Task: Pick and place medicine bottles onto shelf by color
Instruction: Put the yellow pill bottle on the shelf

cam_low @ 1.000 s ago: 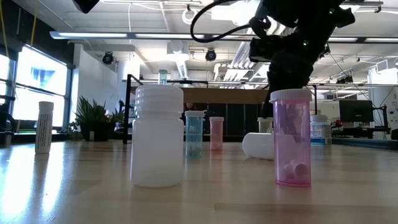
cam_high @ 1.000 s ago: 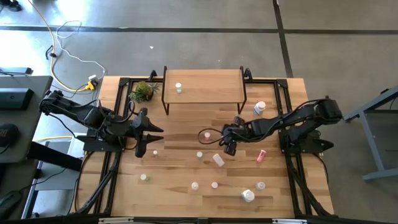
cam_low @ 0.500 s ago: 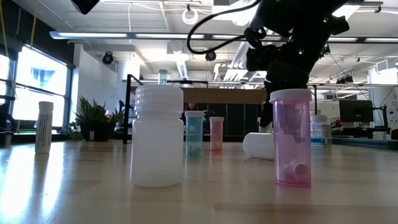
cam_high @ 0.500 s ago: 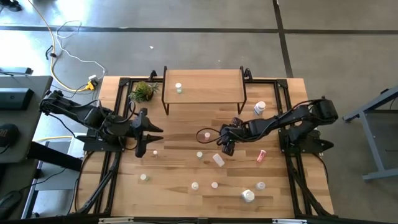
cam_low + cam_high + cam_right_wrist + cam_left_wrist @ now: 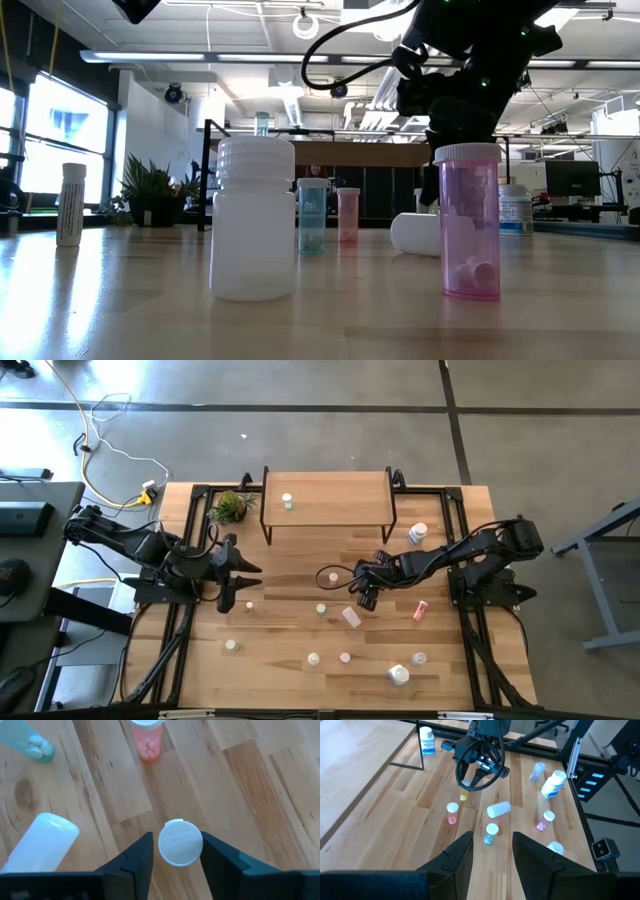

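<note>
A small yellowish medicine bottle [image 5: 464,796] with a white cap [image 5: 180,842] stands upright on the table's middle. My right gripper [image 5: 176,840] is over it [image 5: 364,595], fingers on either side of the cap. The shelf [image 5: 325,510] stands at the far edge with one white-capped bottle [image 5: 287,501] on its board. More medicine bottles stand or lie on the near half: a teal one [image 5: 321,609], a white one lying down [image 5: 351,617] and a pink one lying down [image 5: 420,610]. My left gripper [image 5: 245,582] hovers open at the table's left, holding nothing [image 5: 492,837]. My right gripper has the bottle's white cap between its two fingers, one on each opposite side of the rim [image 5: 201,844]. The fingers come slanting down from above, from the table's right. The bottle stands upright with its base on the table.
A potted plant [image 5: 230,508] sits left of the shelf and a larger white bottle [image 5: 417,533] right of it. Beside the held bottle stand a pink bottle [image 5: 148,740] and a teal one [image 5: 30,740]. Several bottles dot the near edge [image 5: 399,675].
My right arm has leaned a little farther toward the table's left and lower over the bottle; its gripper stays over the same spot. The bottles have not moved.
</note>
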Controlling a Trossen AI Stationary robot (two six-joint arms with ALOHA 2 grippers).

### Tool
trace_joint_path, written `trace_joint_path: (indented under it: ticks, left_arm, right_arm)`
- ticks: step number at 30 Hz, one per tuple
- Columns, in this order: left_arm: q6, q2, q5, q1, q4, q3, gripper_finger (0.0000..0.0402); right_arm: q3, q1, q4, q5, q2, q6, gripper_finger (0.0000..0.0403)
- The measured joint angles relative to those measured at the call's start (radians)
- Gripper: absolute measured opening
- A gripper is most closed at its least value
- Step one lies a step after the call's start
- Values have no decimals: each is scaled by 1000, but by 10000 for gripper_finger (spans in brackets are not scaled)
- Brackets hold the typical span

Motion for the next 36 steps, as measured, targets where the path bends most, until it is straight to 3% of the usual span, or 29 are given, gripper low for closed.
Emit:
trace_joint_path:
  ticks: [6, 18, 27, 36]
  left_arm:
    - [0, 0, 0, 0, 0, 0, 129]
    - [0, 0, 0, 0, 0, 0, 129]
    - [0, 0, 0, 0, 1, 0, 129]
    - [0, 0, 0, 70, 1, 0, 129]
  right_arm:
    - [0, 0, 0, -1, 0, 0, 109]
    - [7, 0, 5, -26, 0, 80, 105]
    - [224, -15, -135, -37, 0, 49, 104]
    - [454, -112, -306, -36, 0, -8, 104]
